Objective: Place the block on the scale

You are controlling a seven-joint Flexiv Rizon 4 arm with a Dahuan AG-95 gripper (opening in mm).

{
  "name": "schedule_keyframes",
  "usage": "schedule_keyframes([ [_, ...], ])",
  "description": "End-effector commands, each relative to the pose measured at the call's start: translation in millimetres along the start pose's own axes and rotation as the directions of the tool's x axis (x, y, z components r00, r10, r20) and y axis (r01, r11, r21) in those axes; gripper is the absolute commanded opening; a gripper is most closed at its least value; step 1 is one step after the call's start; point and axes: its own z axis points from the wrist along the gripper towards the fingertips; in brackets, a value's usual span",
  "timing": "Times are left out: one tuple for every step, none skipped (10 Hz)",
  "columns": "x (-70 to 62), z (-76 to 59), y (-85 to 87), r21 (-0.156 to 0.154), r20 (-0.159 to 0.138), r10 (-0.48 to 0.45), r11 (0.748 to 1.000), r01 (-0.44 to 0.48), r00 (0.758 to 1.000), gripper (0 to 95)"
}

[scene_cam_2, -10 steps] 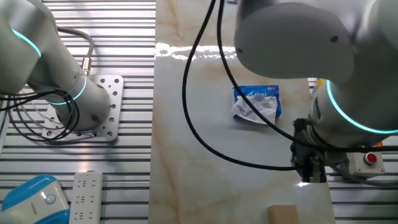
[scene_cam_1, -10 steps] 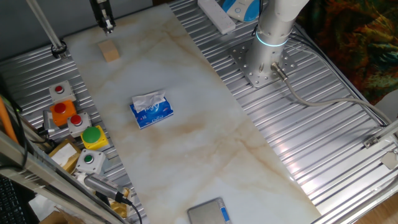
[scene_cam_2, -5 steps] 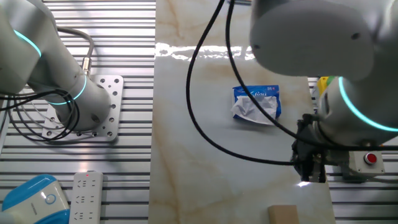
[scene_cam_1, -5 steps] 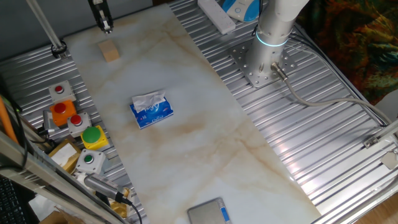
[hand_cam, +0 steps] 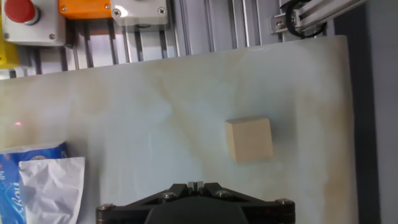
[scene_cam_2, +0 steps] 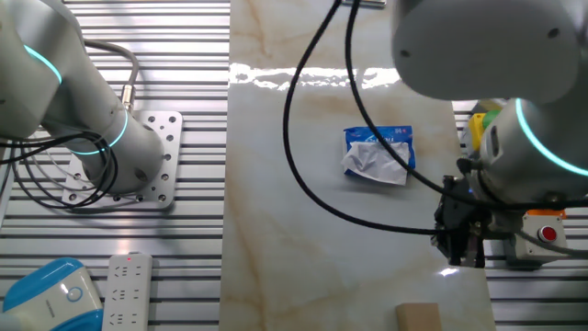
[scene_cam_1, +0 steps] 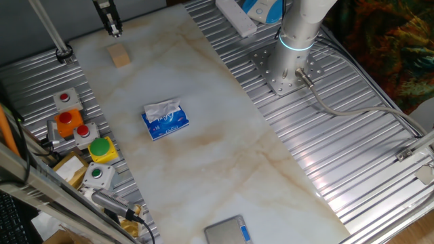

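Note:
The block point(scene_cam_1: 120, 56) is a small light-tan wooden cuboid lying on the marble tabletop near its far left corner. It also shows in the other fixed view point(scene_cam_2: 430, 317) and in the hand view point(hand_cam: 249, 140). My gripper point(scene_cam_1: 114, 30) hangs above the table just beyond the block, apart from it. Its fingertips point(hand_cam: 194, 184) are pressed together with nothing between them, and it also shows in the other fixed view point(scene_cam_2: 459, 262). The scale point(scene_cam_1: 227, 232), a flat grey slab with a blue strip, lies at the near edge of the table, far from the block.
A blue-and-white tissue pack point(scene_cam_1: 165, 119) lies mid-table between block and scale. A button box point(scene_cam_1: 74, 125) with red, orange and green buttons sits off the table's left edge. The arm's base point(scene_cam_1: 285, 68) stands on the ribbed metal to the right. A power strip point(scene_cam_1: 236, 19) lies at the back.
My gripper has stayed where it was. Block, tissue pack and scale have not moved.

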Motion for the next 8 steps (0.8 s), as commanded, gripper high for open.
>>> schedule_keyframes([
  [-1.9, 0.3, -0.5, -0.001, -0.014, 0.009, 1.0, -0.009, 1.0, 0.0],
  [-1.9, 0.1, -0.6, 0.0, -0.017, 0.01, 1.0, -0.01, 1.0, 0.0],
  [-1.7, 0.5, -0.8, -0.004, -0.02, 0.007, 1.0, -0.007, 1.0, 0.0],
  [-1.7, 0.5, -0.8, -0.004, -0.02, 0.007, 1.0, -0.007, 1.0, 0.0],
  [-1.6, 1.5, -0.8, -0.007, -0.019, 0.011, 1.0, -0.011, 1.0, 0.0],
  [-1.6, 1.5, -0.9, -0.004, -0.026, 0.008, 1.0, -0.008, 1.0, 0.0],
  [-1.3, 2.7, -1.0, -0.005, -0.025, 0.009, 1.0, -0.009, 1.0, 0.0],
  [-1.1, 3.5, -1.4, -0.005, -0.022, 0.006, 1.0, -0.006, 1.0, 0.0],
])
